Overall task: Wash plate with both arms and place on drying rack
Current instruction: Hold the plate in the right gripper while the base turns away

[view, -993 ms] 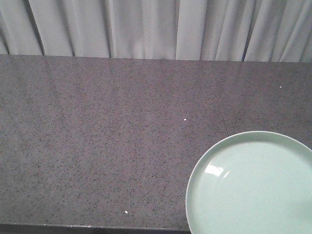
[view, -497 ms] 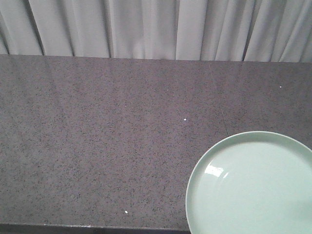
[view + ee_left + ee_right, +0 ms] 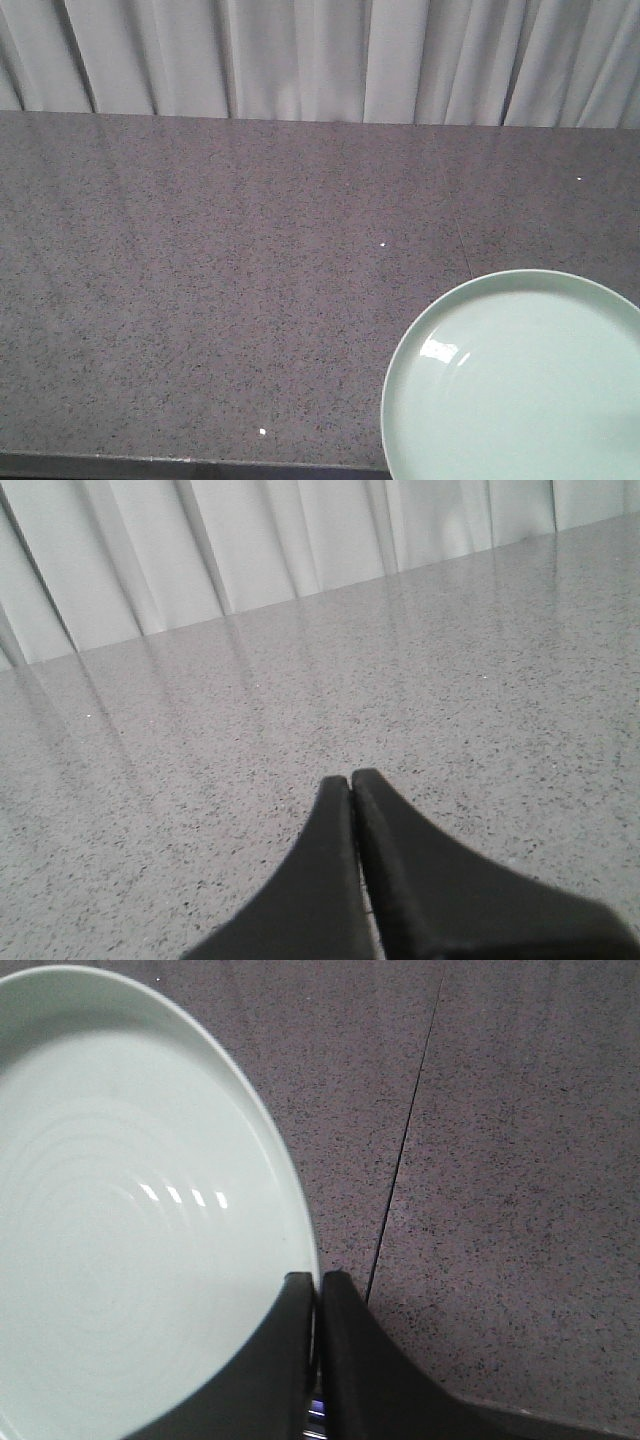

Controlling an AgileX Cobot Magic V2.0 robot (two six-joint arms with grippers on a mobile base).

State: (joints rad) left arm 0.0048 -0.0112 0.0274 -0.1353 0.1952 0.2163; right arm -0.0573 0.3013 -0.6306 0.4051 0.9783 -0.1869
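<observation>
You see the plate [image 3: 520, 390] at the lower right of the front frame, over the speckled countertop [image 3: 200, 280]. Your right gripper [image 3: 316, 1278] pinches its rim. Your left gripper [image 3: 350, 778], lower centre, is closed on nothing.

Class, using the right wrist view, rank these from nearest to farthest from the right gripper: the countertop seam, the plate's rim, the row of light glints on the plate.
From the right gripper:
1. Rim of the plate, running in between the fingertips.
2. The countertop seam, just to the right.
3. The light glints, farther up-left on the plate's face.
</observation>
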